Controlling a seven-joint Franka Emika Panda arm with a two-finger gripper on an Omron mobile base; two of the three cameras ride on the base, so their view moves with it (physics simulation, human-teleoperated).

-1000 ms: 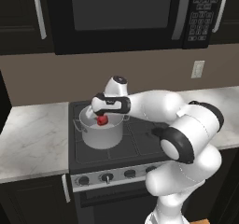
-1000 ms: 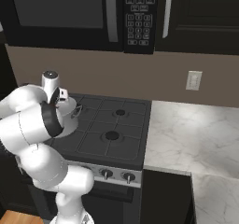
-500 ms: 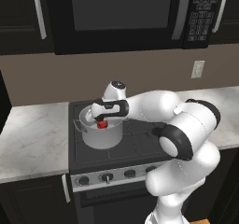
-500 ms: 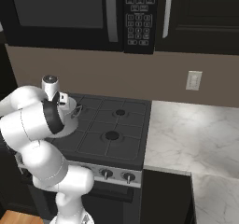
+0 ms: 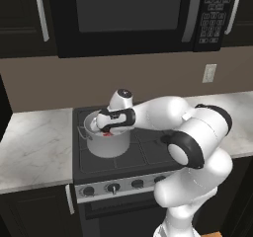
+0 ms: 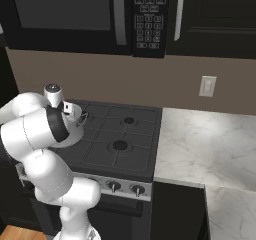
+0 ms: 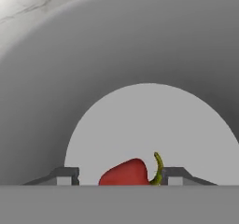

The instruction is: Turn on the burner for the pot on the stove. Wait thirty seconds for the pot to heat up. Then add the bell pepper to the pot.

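Note:
The silver-grey pot [image 5: 111, 147] stands on the front left burner of the black stove [image 5: 148, 151]. My gripper [image 5: 105, 131] reaches down past the pot's rim and is shut on the red bell pepper [image 5: 107, 134]. In the hand view the bell pepper [image 7: 126, 173], with its green stem, sits between the two fingertips [image 7: 65, 175], above the pot's flat grey bottom [image 7: 149, 125]. In the right base view my arm covers most of the pot [image 6: 76, 112]. The knobs [image 5: 113, 186] line the silver front strip.
A black microwave [image 5: 128, 14] hangs over the stove. Marble counters lie to the left [image 5: 29, 152] and to the right [image 6: 210, 144]. A wall outlet [image 6: 207, 86] is on the backsplash. The other burners [image 6: 120, 145] carry nothing.
The hand has sunk lower with the bell pepper, from above the rim down into the pot. The pot has not moved.

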